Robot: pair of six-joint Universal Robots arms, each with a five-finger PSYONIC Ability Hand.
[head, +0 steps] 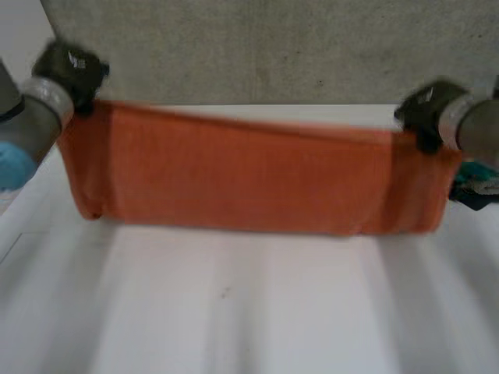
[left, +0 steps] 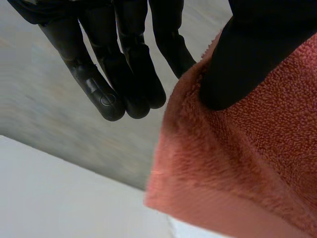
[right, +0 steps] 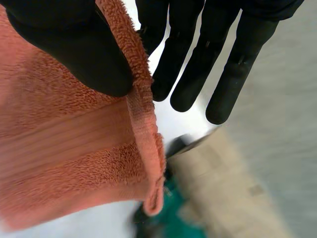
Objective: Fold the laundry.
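Towel [head: 249,179] first: it is orange and hangs as one wide band over the white table [head: 249,319], stretched from about ten o'clock to about two o'clock in the head view. Whether its lower edge touches the table I cannot tell. Your left hand [head: 70,66] has the upper corner at ten o'clock. Your right hand [head: 425,109] has the upper corner at two o'clock, slightly lower, so the top edge slopes down toward the right.

In the left wrist view the thumb [left: 233,64] presses into the terry at the corner and pinches it against a finger at the cloth's edge, while the other fingers [left: 106,99] stand straight and free beside it. The right wrist view shows much the same: thumb [right: 74,49] clamped on the hemmed side edge, remaining fingers [right: 190,79] straight and clear of the cloth. So both hands are clamped on the towel, one at each top corner.

A teal thing [head: 477,185] lies at three o'clock, just below the right hand; I cannot tell what it is.

You are early in the task, by my reading: the towel is lifted and spread, but no finished fold lies on the table. Whether the band is already doubled I cannot tell. What remains is laying it flat, bringing the edges together and squaring the result
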